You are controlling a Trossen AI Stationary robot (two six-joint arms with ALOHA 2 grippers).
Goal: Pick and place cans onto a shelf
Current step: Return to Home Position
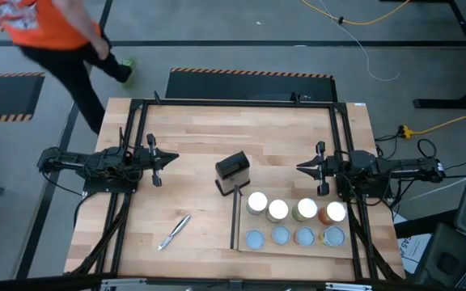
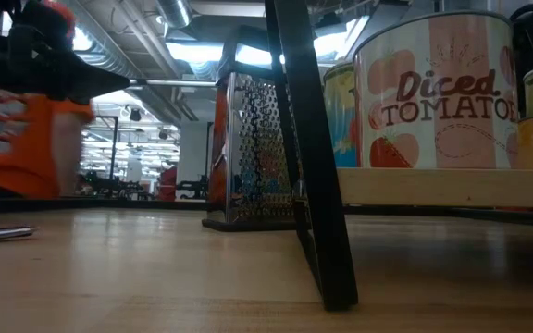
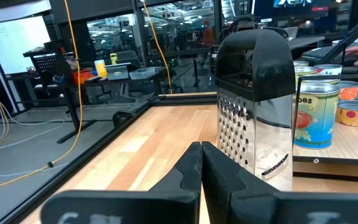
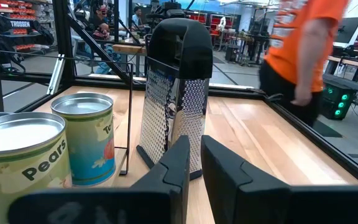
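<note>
Person in an orange shirt (image 1: 47, 28) is seen off the table, well out past the far-left side of the box grater (image 1: 233, 172). That grater is planted upright about mid-table, so everything else is placed off it.

Well to the grater's left, the left gripper (image 1: 176, 157) is held over the wooden tabletop (image 1: 201, 129), pointed straight at the grater. Its fingers are pressed together with nothing between them, and that's confirmed in the left wrist view.

Off the grater's near-left side, a thin silver pen-like tool (image 1: 174, 231) is laid flat on the wood at a slant, apart from everything.

Just to the grater's near-right, the shelf (image 1: 243, 220) is stood upright, with its black bar (image 1: 235, 222) running along the side closest to the grater. All eight cans (image 1: 277, 210) are lined up on it in two rows of four. "Diced Tomatoes" can be read on one can (image 2: 433, 92) in the low view, and "Pears" on another (image 4: 20, 155) in the right wrist view.

Well to the grater's right, just beyond the shelf's far edge, the right gripper (image 1: 299, 168) is pointed back at the grater. Its fingers are drawn in with only a sliver between them, and nothing is held.
</note>
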